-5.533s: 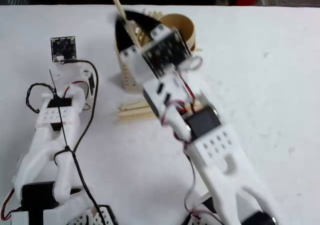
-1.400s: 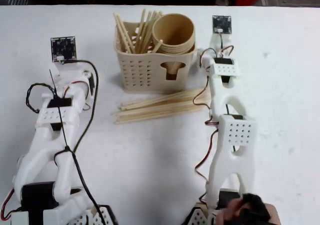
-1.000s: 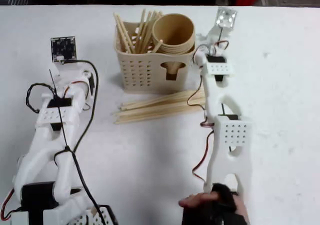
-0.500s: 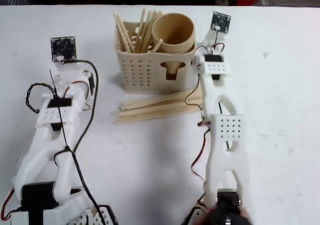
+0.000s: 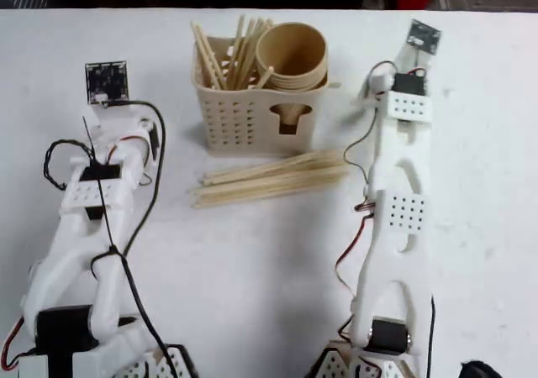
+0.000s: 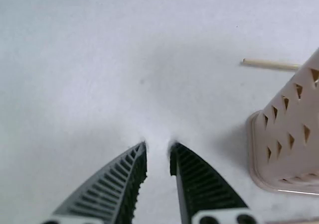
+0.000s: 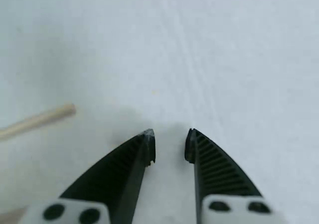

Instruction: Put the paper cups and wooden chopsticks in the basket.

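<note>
Wooden chopsticks point(image 5: 273, 179) lie in a loose bundle flat on the table point(image 5: 252, 294), between your two arms and just in front of the basket point(image 5: 244, 122). Their right ends come close to the right arm point(image 5: 399, 210). Nearest you, white tabletop spreads from the arm bases up to that bundle. The left arm point(image 5: 88, 210) runs up the left side, well apart from the basket, with a black cable point(image 5: 139, 227) looped along it.

Your left gripper point(image 6: 158, 149) sits low over the tabletop, jaws parted by a narrow gap and grasping nothing. The basket's perforated corner is just beside it, and a chopstick end point(image 6: 269, 63) lies on the table beyond. Your right gripper point(image 7: 169, 139) is likewise slightly parted with nothing between the jaws, and a chopstick tip point(image 7: 37, 119) lies near it.

Farther off, the basket holds upright chopsticks point(image 5: 227, 50) in its left part and stacked paper cups point(image 5: 292, 55) in its right. Behind it a strip of table reaches the far edge, and white surface widens to the right of the right arm.
</note>
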Motion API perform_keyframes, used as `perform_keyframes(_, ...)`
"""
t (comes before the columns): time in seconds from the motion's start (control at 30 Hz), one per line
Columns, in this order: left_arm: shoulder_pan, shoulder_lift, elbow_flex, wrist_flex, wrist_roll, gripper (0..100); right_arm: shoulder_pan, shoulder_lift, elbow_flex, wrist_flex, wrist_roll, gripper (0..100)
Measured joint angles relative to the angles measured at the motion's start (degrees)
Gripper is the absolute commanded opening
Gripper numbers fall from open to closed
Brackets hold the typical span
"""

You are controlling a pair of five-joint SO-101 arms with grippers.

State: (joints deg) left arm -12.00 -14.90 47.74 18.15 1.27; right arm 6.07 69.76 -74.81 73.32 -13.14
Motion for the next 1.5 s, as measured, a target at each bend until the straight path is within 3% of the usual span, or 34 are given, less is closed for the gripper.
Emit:
perform_keyframes(0.33, 0.0, 0.0, 0.0, 0.0, 0.0, 9, -2.6, 0.4, -12.9, 6.7, 0.6, 12.3)
perform_keyframes(0.6, 0.0, 0.0, 0.0, 0.0, 0.0, 9, -9.2, 1.0, -14.6, 5.6, 33.1, 31.3)
perform_keyframes(0.83, 0.0, 0.0, 0.0, 0.0, 0.0, 9, -10.5, 10.9, -12.9, -9.6, 34.2, 31.4)
perform_keyframes(1.0, 0.0, 0.0, 0.0, 0.0, 0.0, 9, -10.5, 15.6, -14.2, -12.6, 34.2, 23.8)
perform_keyframes(1.17, 0.0, 0.0, 0.0, 0.0, 0.0, 9, -10.5, 17.8, -15.7, -13.0, 38.6, 1.2)
perform_keyframes(1.5, 0.0, 0.0, 0.0, 0.0, 0.0, 9, -9.2, 17.5, -17.8, -7.9, 55.1, 1.8)
